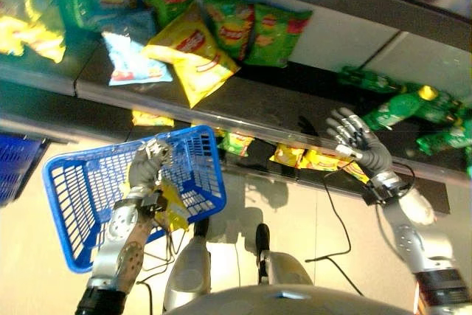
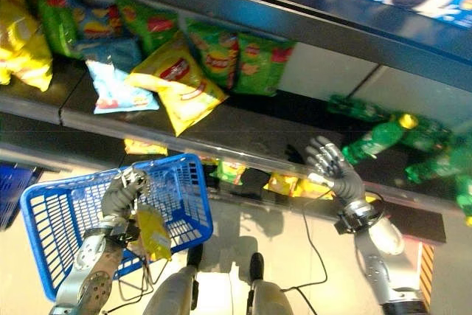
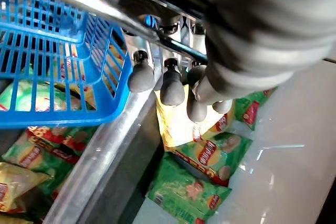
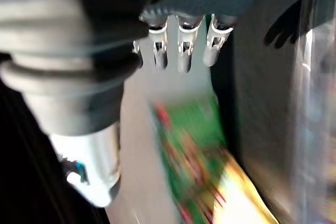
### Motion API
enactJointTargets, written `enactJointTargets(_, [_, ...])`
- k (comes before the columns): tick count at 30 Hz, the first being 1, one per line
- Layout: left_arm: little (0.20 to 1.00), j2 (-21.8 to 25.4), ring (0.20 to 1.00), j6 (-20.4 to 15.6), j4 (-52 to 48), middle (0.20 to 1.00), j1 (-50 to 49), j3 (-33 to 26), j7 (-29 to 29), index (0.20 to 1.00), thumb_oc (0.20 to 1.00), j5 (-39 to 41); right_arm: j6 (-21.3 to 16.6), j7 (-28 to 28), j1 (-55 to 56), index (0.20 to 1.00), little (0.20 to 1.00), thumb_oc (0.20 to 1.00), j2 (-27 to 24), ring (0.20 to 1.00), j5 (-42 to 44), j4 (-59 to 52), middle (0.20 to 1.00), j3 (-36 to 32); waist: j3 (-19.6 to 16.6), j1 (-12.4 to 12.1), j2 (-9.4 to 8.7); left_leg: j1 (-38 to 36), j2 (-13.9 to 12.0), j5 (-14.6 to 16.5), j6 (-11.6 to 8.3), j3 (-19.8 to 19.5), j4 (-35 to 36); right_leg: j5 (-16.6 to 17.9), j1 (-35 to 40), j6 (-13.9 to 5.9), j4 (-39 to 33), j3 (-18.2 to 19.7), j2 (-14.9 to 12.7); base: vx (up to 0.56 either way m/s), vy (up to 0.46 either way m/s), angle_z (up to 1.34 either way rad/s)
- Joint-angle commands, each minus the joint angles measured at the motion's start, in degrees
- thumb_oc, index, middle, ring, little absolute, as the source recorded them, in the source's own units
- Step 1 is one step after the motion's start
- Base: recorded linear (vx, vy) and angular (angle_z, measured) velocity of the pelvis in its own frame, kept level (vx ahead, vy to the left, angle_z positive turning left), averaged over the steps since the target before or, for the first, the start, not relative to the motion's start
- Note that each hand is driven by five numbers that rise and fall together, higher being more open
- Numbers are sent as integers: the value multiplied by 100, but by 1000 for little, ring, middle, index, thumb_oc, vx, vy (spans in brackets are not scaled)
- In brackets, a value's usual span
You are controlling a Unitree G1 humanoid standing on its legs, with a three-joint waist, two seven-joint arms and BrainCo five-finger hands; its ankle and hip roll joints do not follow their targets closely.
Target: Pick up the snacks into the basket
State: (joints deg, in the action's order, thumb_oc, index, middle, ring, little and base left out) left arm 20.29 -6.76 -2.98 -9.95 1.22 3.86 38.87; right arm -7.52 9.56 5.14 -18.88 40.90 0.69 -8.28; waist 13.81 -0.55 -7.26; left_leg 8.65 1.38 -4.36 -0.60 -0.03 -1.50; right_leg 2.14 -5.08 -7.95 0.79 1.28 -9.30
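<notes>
My left hand (image 1: 147, 169) hangs a blue mesh basket (image 1: 70, 189) at the lower left, fingers (image 3: 170, 82) curled round its metal handle (image 3: 105, 11). A yellow snack bag (image 1: 171, 210) shows by that wrist against the basket's mesh; whether it lies inside I cannot tell. On the dark shelf (image 1: 295, 108) above lie a yellow chip bag (image 1: 193, 55), green bags (image 1: 240, 23) and a pale blue bag (image 1: 133, 60). My right hand (image 1: 359, 142) is raised in front of the shelf's edge, right of the snacks, fingers (image 4: 181, 51) straight and holding nothing.
Green bottles (image 1: 402, 108) lie on the shelf to the right. More yellow and green bags (image 1: 310, 158) sit on a lower shelf under the front edge. A second blue basket (image 1: 15, 164) stands at the far left.
</notes>
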Motion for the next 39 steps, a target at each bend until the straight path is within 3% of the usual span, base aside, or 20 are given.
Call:
enactJointTargets(1, [200, 36, 200, -810, -649, 200, 370, -95, -143, 200, 200, -439, -720, -661, -304, 1000, 1000, 1000, 36, 1000, -179, -28, 1000, -168, -665, 19, 142, -142, -137, 878, -12, -153, -491, 522, -390, -381, 34, -1, -484, -12, -165, -5])
enactJointTargets(6, [200, 47, 200, -850, -721, 200, 346, 69, -20, 200, 200, -705, -930, -1321, -636, 1000, 1000, 1000, 183, 1000, -946, 0, 1000, -167, -840, 49, 372, -291, -372, 626, -249, -75, -137, 509, -396, -496, 59, 267, -647, -68, -233, -1])
enactJointTargets(8, [200, -29, 200, -859, -621, 200, 379, 111, -14, 200, 200, -741, -891, -1329, -510, 1000, 1000, 1000, 179, 1000, -1207, -85, 1000, -86, -855, 62, 433, -325, -552, 445, -410, -70, -13, 143, -397, -456, 243, 299, -488, -109, -388, -8])
enactJointTargets(10, [200, -135, 200, -854, -613, 200, 378, 94, 31, 200, 200, -744, -923, -1558, -476, 1000, 1000, 1000, 168, 1000, -1604, -78, 1000, -68, -884, 10, 514, -322, -839, 207, -604, -91, 143, -263, -332, -340, 397, 44, -331, -98, -444, -9])
enactJointTargets(11, [200, -140, 200, -853, -614, 200, 378, 93, 33, 200, 200, -745, -924, -1568, -479, 1000, 1000, 1000, 167, 1000, -1614, -79, 1000, -63, -882, 21, 527, -331, -854, 194, -616, -104, 165, -283, -340, -329, 427, 32, -316, -132, -495, -4])
enactJointTargets(12, [200, -234, 200, -888, -608, 200, 406, 128, 89, 200, 200, -775, -997, -1709, -486, 1000, 1000, 1000, 141, 1000, -1733, -95, 1000, -54, -858, 74, 667, -252, -1079, -44, -730, -202, 273, -518, -327, -180, 619, -38, -41, -110, -399, -3])
enactJointTargets(15, [200, -365, 200, -902, -607, 200, 288, 212, 46, 200, 200, -738, -988, -1784, -497, 1000, 1000, 1000, 45, 1000, -1950, 9, 1000, 44, -834, 117, 762, -209, -1179, -123, -647, -378, 182, -589, -267, -3, 594, -124, 220, -90, -446, 9])
enactJointTargets(18, [200, -357, 200, -895, -681, 200, 237, 308, -32, 200, 200, -744, -938, -2007, -569, 1000, 1000, 1000, -156, 1000, -2424, 108, 1000, 105, -758, 90, 727, -250, -974, 76, -531, -600, -214, -473, -155, 45, 440, -79, 310, -35, -315, -11])
enactJointTargets(20, [200, -384, 200, -908, -703, 200, 207, 359, -43, 200, 200, -739, -879, -2025, -649, 1000, 1000, 1000, -248, 1000, -2604, 113, 1000, 180, -776, 82, 704, -268, -526, 371, -384, -525, -463, -346, -91, 62, 230, -57, 322, -23, -246, -36])
enactJointTargets(22, [200, -419, 200, -887, -682, 200, 185, 368, -53, 200, 200, -703, -856, -2040, -670, 1000, 1000, 1000, -222, 1000, -2603, 123, 1000, 197, -814, 95, 717, -213, -83, 609, -192, -203, -671, -275, 5, 96, 56, -32, 371, -2, -197, -15])
enactJointTargets(23, [200, -424, 200, -885, -650, 200, 168, 372, -49, 200, 200, -702, -861, -2059, -659, 1000, 1000, 1000, -188, 1000, -2617, 114, 1000, 196, -831, 90, 739, -191, 79, 666, -105, -92, -701, -256, 40, 126, -5, -27, 427, 15, -110, -1])
enactJointTargets(24, [200, -424, 200, -886, -649, 200, 166, 373, -49, 200, 200, -702, -860, -2061, -655, 1000, 1000, 1000, -186, 1000, -2619, 111, 1000, 197, -831, 86, 739, -193, 80, 679, -100, -87, -712, -257, 49, 123, -12, -23, 425, 53, -124, -24])
enactJointTargets(25, [200, -438, 200, -902, -631, 200, 148, 366, -43, 200, 200, -768, -885, -2092, -606, 1000, 1000, 1000, -120, 1000, -2681, 107, 1000, 191, -879, 83, 809, -180, 396, 720, 36, -28, -666, -223, 98, 173, -111, -69, 531, 68, -94, -28])
enactJointTargets(27, [200, -422, 200, -922, -702, 200, 158, 357, -34, 200, 200, -810, -894, -2143, -614, 1000, 1000, 1000, -87, 1000, -2753, 187, 1000, 207, -894, 104, 867, -239, 629, 735, 151, -80, -556, -235, 112, 213, -136, -105, 661, 73, -74, -15])
enactJointTargets(30, [200, -365, 200, -919, -790, 200, 207, 385, -12, 200, 200, -919, -898, -2139, -642, 1000, 1000, 1000, -78, 1000, -2837, 284, 1000, 273, -801, 111, 854, -364, 680, 778, 289, -275, -433, -370, -30, 211, 383, -140, 797, 81, -8, 10])
enactJointTargets(32, [200, -279, 200, -913, -857, 200, 302, 360, 40, 200, 200, -892, -872, -2101, -709, 1000, 1000, 1000, -31, 1000, -2835, 219, 1000, 293, -560, 156, 798, -422, 514, 796, 299, -222, -426, -395, -520, -11, 1525, -286, 826, -41, -11, -5])
enactJointTargets(34, [200, -138, 200, -950, -855, 200, 474, 440, 59, 200, 200, -937, -832, -2077, -840, 1000, 1000, 1000, 11, 1000, -2883, 225, 1000, 419, -322, 254, 733, -337, 494, 789, 320, -281, -519, -286, -989, -240, 2309, -182, 769, -92, -36, -1])
enactJointTargets(36, [200, -102, 200, -954, -820, 200, 600, 491, 76, 200, 200, -1023, -800, -2121, -860, 1000, 1000, 1000, 20, 1000, -2965, 278, 1000, 403, -321, 254, 687, -253, 484, 786, 288, -398, -541, -516, -1082, -80, 2127, 32, 772, 19, -84, 20])
enactJointTargets(38, [200, -109, 200, -969, -868, 200, 594, 487, 55, 200, 200, -998, -789, -2120, -904, 1000, 1000, 1000, 14, 1000, -2964, 295, 1000, 402, -328, 199, 688, -217, 453, 792, 264, -464, -528, -536, -1025, -16, 1811, -4, 629, 30, -85, 21])
enactJointTargets(39, [200, -100, 200, -1000, -942, 200, 627, 494, 57, 200, 200, -968, -783, -2145, -1068, 1000, 1000, 1000, -20, 1000, -2970, 339, 1000, 452, -289, 110, 685, -163, 441, 802, 244, -503, -520, -420, -1119, -16, 1438, -32, 380, 21, -85, 5])
